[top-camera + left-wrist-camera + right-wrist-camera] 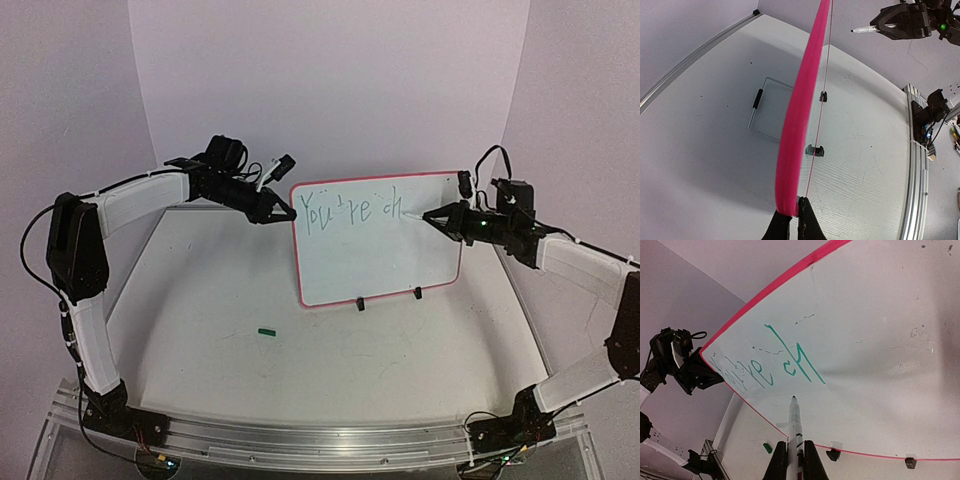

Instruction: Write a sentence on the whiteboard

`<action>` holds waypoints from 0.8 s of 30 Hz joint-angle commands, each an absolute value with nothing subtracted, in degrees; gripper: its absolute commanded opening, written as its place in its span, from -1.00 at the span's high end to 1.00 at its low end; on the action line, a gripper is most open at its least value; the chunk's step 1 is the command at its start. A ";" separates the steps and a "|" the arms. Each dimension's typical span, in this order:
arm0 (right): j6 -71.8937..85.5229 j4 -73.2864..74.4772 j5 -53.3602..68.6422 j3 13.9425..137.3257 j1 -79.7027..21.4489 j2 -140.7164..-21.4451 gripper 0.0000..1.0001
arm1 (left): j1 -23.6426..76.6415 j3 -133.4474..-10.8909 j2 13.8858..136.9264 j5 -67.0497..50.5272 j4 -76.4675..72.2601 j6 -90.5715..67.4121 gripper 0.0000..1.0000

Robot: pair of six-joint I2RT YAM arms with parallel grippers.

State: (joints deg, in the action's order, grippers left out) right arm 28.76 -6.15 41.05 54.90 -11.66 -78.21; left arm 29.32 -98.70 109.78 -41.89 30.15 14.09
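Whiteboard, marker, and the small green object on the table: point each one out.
whiteboard point(385, 250), top external view, bare white face, lower half.
marker point(794, 421), right wrist view, middle of its white barrel.
small green object point(266, 331), top external view, its middle.

Quantities, located relative to the whiteboard:
- One red-framed rectangular whiteboard point(380, 250).
- Two black clip feet point(358, 304) under it.
- One white-barrelled marker pen point(794, 425) at its face.
- One small green cap point(266, 331) front-left of it.
- Two white-shelled robot arms point(85, 300) flanking it.
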 commanded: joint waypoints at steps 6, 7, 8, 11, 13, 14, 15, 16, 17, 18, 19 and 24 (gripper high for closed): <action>27.56 -7.62 38.16 59.41 -11.41 -80.45 1.00 | 30.06 -99.80 111.47 -38.94 33.66 16.36 1.00; 27.58 -7.71 37.97 59.66 -11.39 -80.92 1.00 | 30.06 -99.76 111.49 -38.94 33.67 16.37 1.00; 27.66 -7.80 37.91 59.98 -11.41 -81.40 1.00 | 30.06 -99.82 111.48 -38.96 33.69 16.32 1.00; 27.81 -8.36 37.78 60.82 -11.43 -82.70 1.00 | 30.06 -99.91 111.38 -38.92 33.68 16.30 1.00; 28.07 -8.75 37.68 61.26 -11.41 -83.49 1.00 | 30.06 -99.90 111.39 -38.85 33.80 16.29 1.00; 28.28 -8.86 37.57 61.47 -11.42 -83.89 1.00 | 30.06 -99.92 111.36 -38.85 33.81 16.32 1.00; 28.53 -9.12 37.38 61.51 -11.42 -84.22 1.00 | 30.06 -99.92 111.32 -38.82 33.81 16.27 1.00; 28.79 -9.40 37.13 61.52 -11.42 -84.47 1.00 | 30.05 -99.91 111.29 -38.77 33.81 16.26 1.00; 29.03 -9.62 36.70 61.48 -11.42 -84.64 1.00 | 30.09 -99.88 111.30 -38.76 33.87 16.26 1.00; 29.22 -9.78 36.14 61.42 -11.42 -84.71 1.00 | 30.08 -99.91 111.32 -38.76 33.86 16.29 1.00; 29.38 -9.87 35.54 61.26 -11.41 -84.66 1.00 | 30.07 -99.90 111.29 -38.76 33.85 16.31 1.00; 30.18 -10.02 31.88 59.86 -11.41 -83.31 1.00 | 30.06 -99.69 111.11 -38.71 33.88 16.33 1.00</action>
